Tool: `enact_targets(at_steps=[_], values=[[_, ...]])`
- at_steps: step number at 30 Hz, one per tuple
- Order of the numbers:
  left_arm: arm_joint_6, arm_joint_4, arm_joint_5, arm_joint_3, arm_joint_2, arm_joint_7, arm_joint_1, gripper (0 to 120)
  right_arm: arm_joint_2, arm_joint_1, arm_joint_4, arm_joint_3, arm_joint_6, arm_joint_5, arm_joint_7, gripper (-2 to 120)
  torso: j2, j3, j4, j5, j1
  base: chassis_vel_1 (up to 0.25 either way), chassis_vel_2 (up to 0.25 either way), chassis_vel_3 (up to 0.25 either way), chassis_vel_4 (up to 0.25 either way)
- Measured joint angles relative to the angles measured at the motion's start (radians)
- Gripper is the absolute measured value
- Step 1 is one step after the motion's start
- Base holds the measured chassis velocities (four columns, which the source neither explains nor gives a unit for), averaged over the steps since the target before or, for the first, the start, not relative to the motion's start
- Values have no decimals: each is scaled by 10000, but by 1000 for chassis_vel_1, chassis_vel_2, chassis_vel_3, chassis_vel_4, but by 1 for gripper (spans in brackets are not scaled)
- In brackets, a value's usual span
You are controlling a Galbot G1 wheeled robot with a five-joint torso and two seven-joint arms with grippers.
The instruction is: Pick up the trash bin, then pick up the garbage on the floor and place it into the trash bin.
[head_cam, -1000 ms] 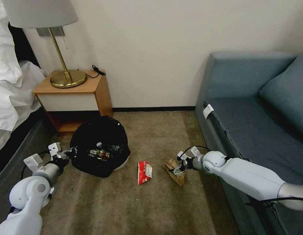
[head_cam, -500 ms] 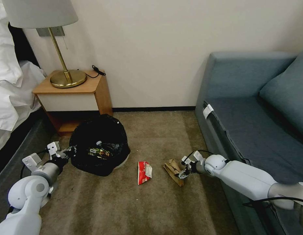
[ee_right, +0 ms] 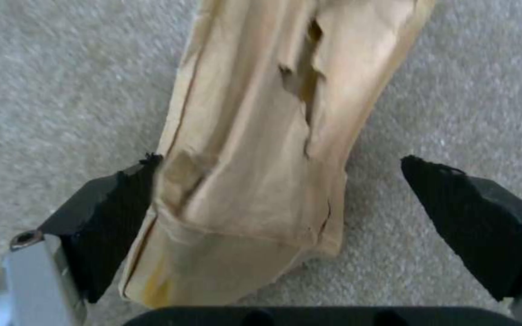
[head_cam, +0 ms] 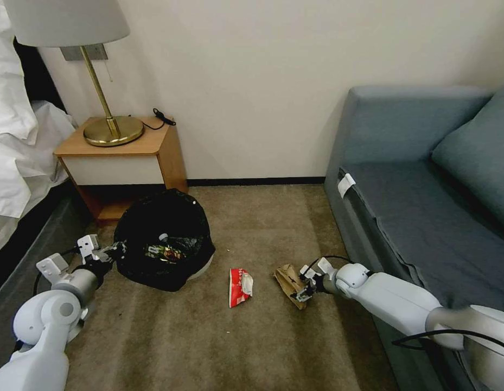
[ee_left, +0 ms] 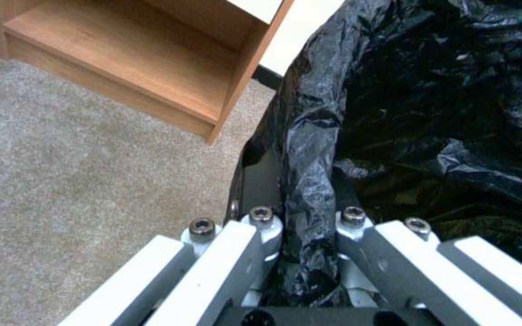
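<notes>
Right wrist view has the right gripper [ee_right: 279, 199] set low over the carpet [ee_right: 50, 81], its jaws wide apart with the paper bag [ee_right: 255, 158] lying between them. One black pad [ee_right: 116, 213] touches the bag's creased edge; the other pad [ee_right: 466, 217] stands clear of it, with bare carpet in the gap. The bag is crumpled and torn along its upper face (it lies flat, not lifted).

From the head view, that gripper [head_cam: 301, 290] sits at the sofa-side end of the bag [head_cam: 288, 278], and the red-white packet [head_cam: 240, 287] lies just beyond the bag's far side, apart from it. The sofa [head_cam: 425, 206] runs behind the right arm.

The left gripper [ee_left: 306, 253] is pinched narrow on the bin's rim, with a fold of black liner [ee_left: 309, 167] squeezed between its fingers. In the head view, this gripper [head_cam: 112, 254] holds the bin [head_cam: 162, 241] at the rim nearest the bed; a bottle [head_cam: 166, 239] and wrapper [head_cam: 164, 253] lie inside. The nightstand [head_cam: 127, 157] stands just past the bin.
</notes>
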Motion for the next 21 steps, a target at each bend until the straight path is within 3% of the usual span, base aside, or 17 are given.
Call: enact_targets(at_steps=[10, 21], values=[[-27, 104, -4, 56, 44, 28, -88, 4, 256, -188, -246, 214, 181, -33, 463, 98, 0, 0, 0, 0, 0, 0, 0, 0, 0], [-47, 49, -30, 6, 58, 80, 12, 4, 591, -301, -711, 406, 461, -312, 425, 57, 0, -1, 1, 1, 0, 0, 0, 0, 0]])
